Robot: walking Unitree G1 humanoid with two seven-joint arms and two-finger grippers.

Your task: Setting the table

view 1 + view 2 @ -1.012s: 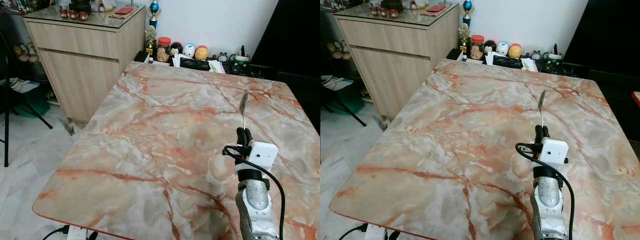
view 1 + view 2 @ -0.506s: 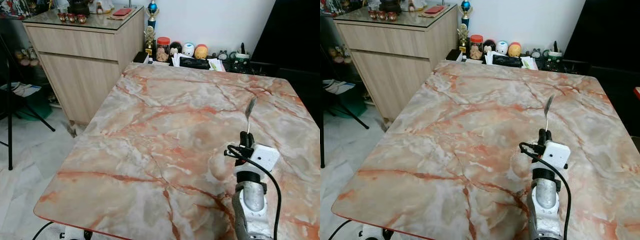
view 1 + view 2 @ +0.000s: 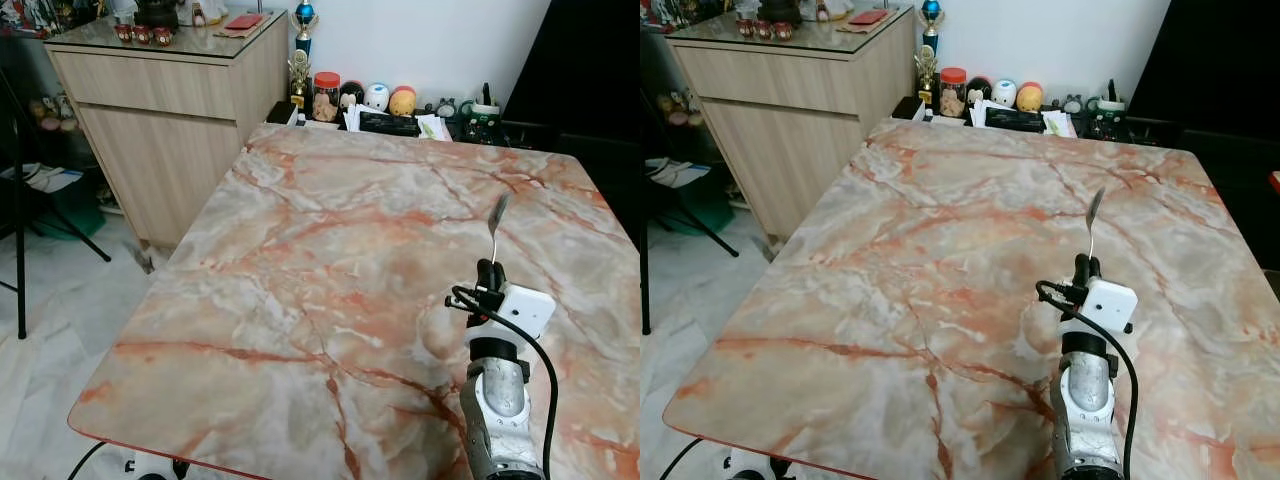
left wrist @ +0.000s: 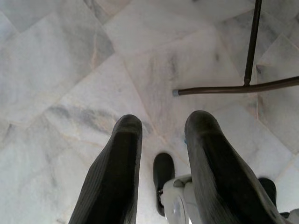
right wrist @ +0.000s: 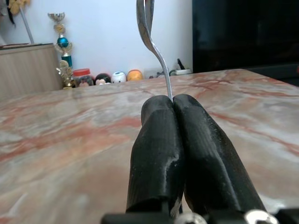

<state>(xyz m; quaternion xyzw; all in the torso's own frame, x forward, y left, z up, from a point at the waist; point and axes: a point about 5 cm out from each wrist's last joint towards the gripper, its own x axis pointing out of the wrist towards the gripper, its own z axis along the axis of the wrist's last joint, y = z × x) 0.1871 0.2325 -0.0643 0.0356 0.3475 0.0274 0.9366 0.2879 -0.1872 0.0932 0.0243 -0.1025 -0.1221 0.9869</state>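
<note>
Metal utensil [image 5: 150, 32], probably a spoon, upright above the marble table [image 3: 330, 250], near its right edge. Pinched at the handle between pressed-together fingers of right gripper [image 5: 173, 100]. Left gripper [image 4: 161, 135] spread apart over tiled floor [image 4: 70, 60].

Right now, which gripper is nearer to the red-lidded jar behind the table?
Right. The right gripper is above the table, shut on a spoon pointing upward. The left gripper hangs open over the floor tiles, away from it.
</note>
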